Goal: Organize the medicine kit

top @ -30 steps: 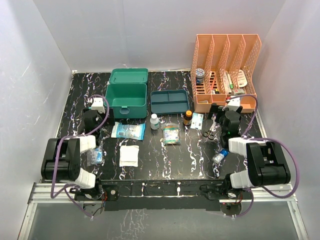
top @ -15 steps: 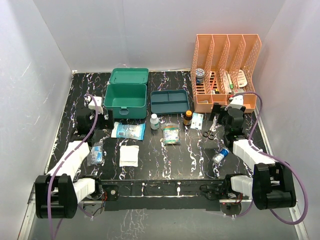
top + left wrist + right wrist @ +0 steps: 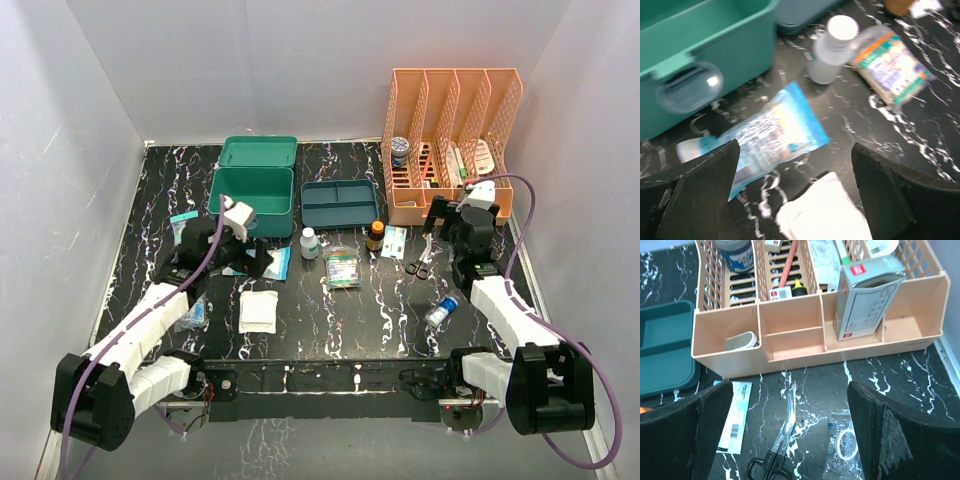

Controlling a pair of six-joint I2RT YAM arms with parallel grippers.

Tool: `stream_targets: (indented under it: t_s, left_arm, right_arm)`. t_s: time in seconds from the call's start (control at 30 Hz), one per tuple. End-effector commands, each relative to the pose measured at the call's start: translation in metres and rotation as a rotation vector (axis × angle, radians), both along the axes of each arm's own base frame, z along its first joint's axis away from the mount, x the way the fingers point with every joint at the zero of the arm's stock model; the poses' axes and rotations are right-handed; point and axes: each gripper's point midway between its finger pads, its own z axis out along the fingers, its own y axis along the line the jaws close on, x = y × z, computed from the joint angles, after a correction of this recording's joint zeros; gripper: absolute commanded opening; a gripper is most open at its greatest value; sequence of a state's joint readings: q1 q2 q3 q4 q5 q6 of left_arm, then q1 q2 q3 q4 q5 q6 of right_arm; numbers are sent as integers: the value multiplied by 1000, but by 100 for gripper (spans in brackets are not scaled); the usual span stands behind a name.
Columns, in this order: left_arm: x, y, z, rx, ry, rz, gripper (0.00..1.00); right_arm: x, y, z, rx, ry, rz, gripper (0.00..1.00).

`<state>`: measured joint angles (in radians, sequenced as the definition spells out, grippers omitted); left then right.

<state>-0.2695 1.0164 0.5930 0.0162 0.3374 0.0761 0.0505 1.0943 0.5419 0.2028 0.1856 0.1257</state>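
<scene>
Medicine kit [image 3: 700, 45] sits open just beyond the left gripper's [image 3: 795, 195] spread, empty fingers; right gripper [image 3: 790, 435] gapes too.

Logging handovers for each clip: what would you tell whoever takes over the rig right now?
Left gripper: open, above the blue pouch in front of the medicine kit.
Right gripper: open, above the scissors by the orange rack.
Done: kit lid open; nothing visibly packed.
Left: pouch, scissors, white-capped bottle and other loose items to pack.

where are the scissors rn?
Top view, right side: scissors lie flat just in front of the orange rack, right of the white sachet.
</scene>
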Motion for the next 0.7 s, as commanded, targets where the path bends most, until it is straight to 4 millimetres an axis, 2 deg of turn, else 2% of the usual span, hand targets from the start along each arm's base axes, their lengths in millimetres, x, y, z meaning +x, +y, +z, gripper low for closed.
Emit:
stream_targets:
  t_s: [0.0, 0.2, 0.33, 0.5, 0.67]
  left_arm:
    - [-9, -43, 5, -28, -40, -178, 94]
    - [-14, -90, -6, -63, -92, -341, 94]
    - [-15, -112, -19, -75, -88, -411, 93]
    - [-5, -126, -34, -73, -98, -421, 93]
    - [6, -129, -48, -52, -124, -412, 93]
  right_arm:
    - [5, -9, 48, -9, -119, -46, 98]
    - [-6, -10, 54, 6, -133, -60, 98]
    - [-12, -12, 57, 6, -133, -71, 98]
    - [-15, -15, 62, 6, -142, -84, 98]
    - [-15, -14, 64, 13, -149, -84, 98]
